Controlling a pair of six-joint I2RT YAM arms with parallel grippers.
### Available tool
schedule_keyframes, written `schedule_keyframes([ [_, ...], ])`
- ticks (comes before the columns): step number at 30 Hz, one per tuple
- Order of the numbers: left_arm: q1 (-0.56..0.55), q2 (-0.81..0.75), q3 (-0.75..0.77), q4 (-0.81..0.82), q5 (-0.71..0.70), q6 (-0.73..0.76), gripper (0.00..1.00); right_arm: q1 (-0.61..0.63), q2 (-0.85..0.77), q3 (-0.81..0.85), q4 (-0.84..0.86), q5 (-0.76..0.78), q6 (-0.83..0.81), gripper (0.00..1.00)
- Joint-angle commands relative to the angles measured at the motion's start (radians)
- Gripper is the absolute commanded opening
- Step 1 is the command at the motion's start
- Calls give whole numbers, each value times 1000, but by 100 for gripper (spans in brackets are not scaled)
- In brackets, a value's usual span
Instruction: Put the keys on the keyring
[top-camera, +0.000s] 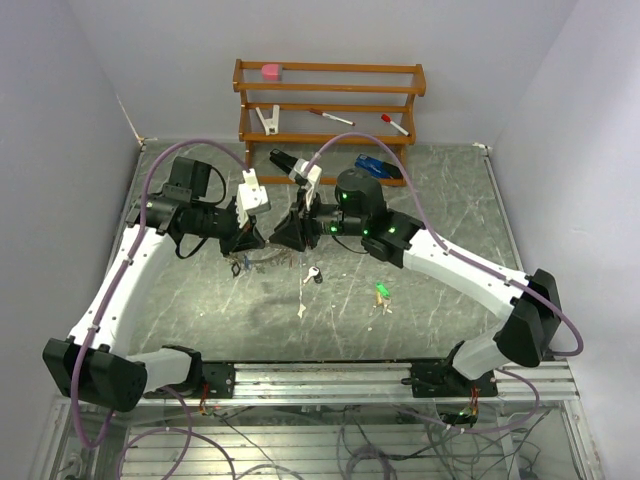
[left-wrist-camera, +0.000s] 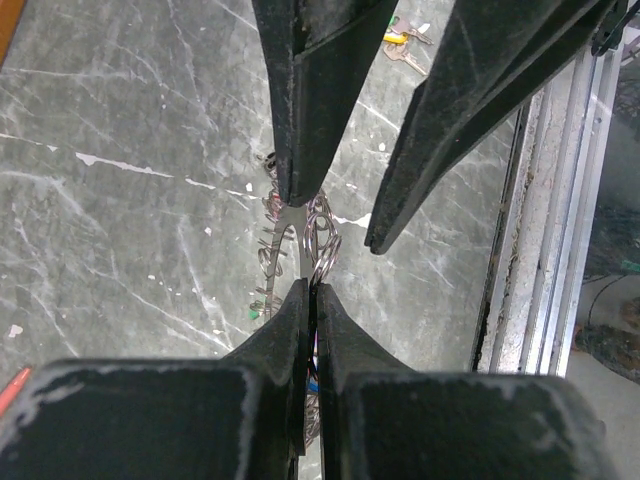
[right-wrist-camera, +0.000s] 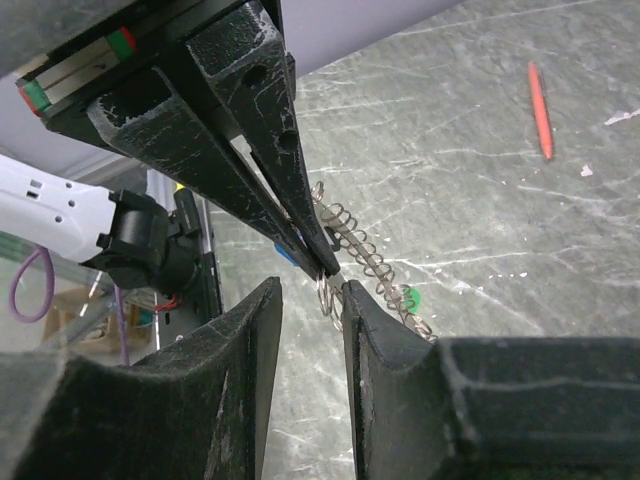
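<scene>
Above the middle of the marble-patterned table (top-camera: 450, 200), the left gripper (left-wrist-camera: 311, 290) is pinched tight on the wire of the keyring (left-wrist-camera: 320, 240), held clear of the surface with its coils of wire hanging beneath. The right gripper (right-wrist-camera: 310, 290) faces it tip to tip, jaws partly apart and holding nothing that can be made out. The ring's free loop lies straight ahead in that gap, edge-on along the line between the two arms. Whether the wire touches a right finger cannot be told. Both arms reach inward with wrists level, forearms angled toward each other. Loose keys wait on the table on the right arm's side: a black-headed key (top-camera: 313, 274) just beneath the grippers and a green-tagged key (top-camera: 381, 291) nearer that arm's base, which makes the right arm the likelier one to fetch them.
</scene>
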Motion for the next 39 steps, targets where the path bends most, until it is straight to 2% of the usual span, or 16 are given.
schedule_keyframes([
  [1, -7, -10, 43, -6, 22, 24, 7, 3, -10, 32, -18, -26, -17, 31],
  [18, -15, -15, 74, -24, 73, 17, 7, 13, 15, -7, 37, -44, 8, 27],
  [27, -18, -15, 92, -31, 81, 2, 7, 16, 37, -3, 46, -46, 4, 22],
  [28, -18, -15, 94, -28, 82, -1, 7, 16, 38, -3, 46, -45, 3, 20],
  [31, -19, -16, 92, -16, 78, -19, 7, 15, 35, -12, 53, -33, 5, 0],
  [39, -19, -18, 91, 2, 75, -41, 10, 16, 2, -48, 95, -2, 19, 0],
])
